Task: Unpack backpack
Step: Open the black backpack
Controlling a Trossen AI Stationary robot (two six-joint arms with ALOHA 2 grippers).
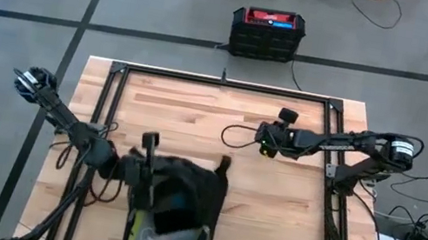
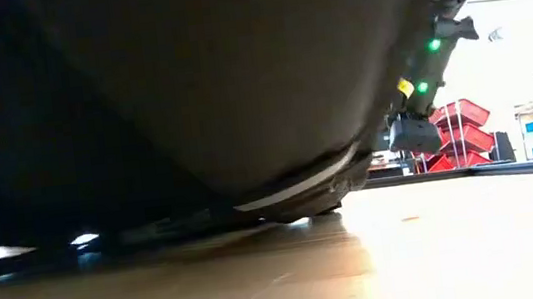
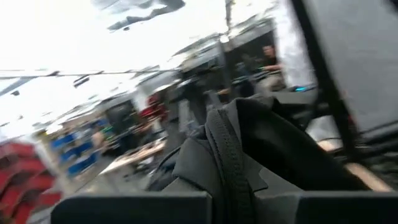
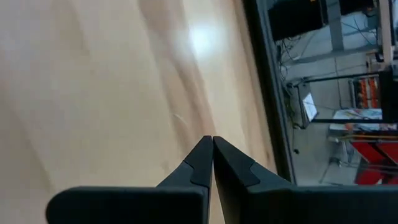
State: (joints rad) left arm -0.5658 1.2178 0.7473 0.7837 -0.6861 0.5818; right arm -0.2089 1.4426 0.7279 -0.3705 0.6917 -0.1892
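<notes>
Black fabric backpack [image 1: 176,210] lies at the near edge of the wooden table [image 1: 266,226], left of centre, mouth gaping w/ something pale and yellow-green showing inside. No logo, label or writing legible in any view. Left gripper [image 1: 143,180] is at the bag's left side, against the fabric; left wrist view shows a zip seam just ahead, but can't tell if its fingers are parted or clamped. Right gripper [image 4: 212,163] hovers over bare wood, well apart from bag, fingertips pressed together, holding nothing. Black-and-red box [image 1: 267,32] sits on floor beyond table.

backpack [image 1: 177,206] on table [image 1: 267,218] near edge | left hand [image 1: 146,180] on it | right hand [image 1: 264,149] apart
</notes>
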